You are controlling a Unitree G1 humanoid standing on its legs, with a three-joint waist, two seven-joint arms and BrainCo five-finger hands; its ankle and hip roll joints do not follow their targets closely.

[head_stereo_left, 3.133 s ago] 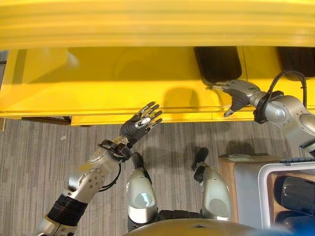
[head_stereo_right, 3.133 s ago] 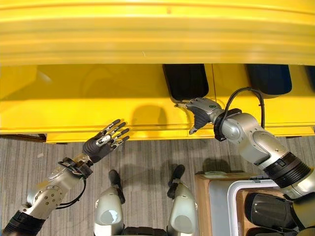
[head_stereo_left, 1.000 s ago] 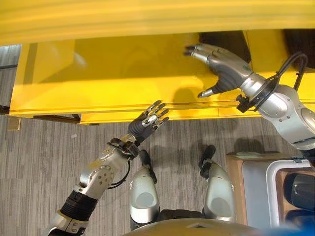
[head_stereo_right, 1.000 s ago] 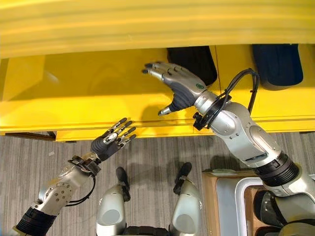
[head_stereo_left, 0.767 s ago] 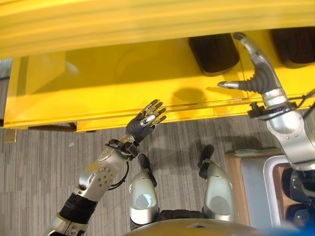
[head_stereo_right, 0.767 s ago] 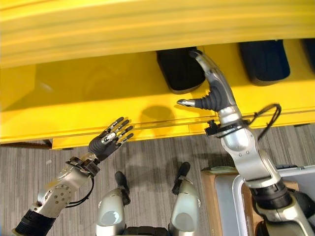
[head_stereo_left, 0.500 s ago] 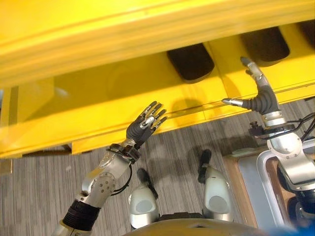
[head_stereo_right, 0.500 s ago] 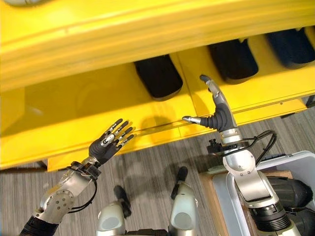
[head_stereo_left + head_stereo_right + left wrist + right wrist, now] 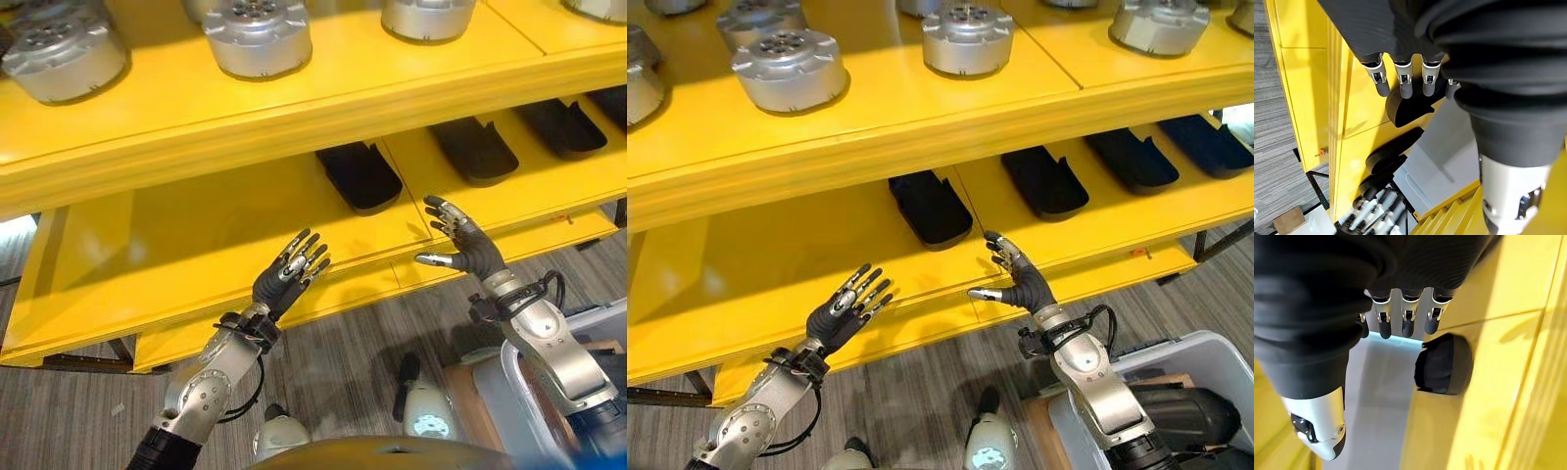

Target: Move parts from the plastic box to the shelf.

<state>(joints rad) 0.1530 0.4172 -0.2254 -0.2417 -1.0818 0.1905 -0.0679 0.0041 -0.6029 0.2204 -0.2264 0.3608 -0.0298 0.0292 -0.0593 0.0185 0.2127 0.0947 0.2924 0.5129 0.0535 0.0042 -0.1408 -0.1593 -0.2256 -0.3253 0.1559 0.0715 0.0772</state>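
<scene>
While both hands hang empty with fingers spread before the yellow shelf (image 9: 921, 264), the right hand (image 9: 1024, 284) is nearer the plastic box (image 9: 1176, 387), low behind its wrist, than the left hand (image 9: 841, 305).

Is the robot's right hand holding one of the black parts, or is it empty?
Empty. The right hand is open with fingers spread above the yellow shelf, and the nearest black part lies apart from it.

Beyond the fingertips of the left hand (image 9: 284, 279), the lower shelf board (image 9: 196, 245); farther back and to their right, a row of parts (image 9: 361, 176) lying side by side on it. Ahead of the fingers (image 9: 1004, 253) of the right hand (image 9: 1022, 282), the nearest part of that row. Above both sets of fingers, round parts (image 9: 789, 67) standing on the upper shelf (image 9: 921, 108); behind the right hand, at its wrist side, the plastic box (image 9: 1176, 367) with parts in it.
</scene>
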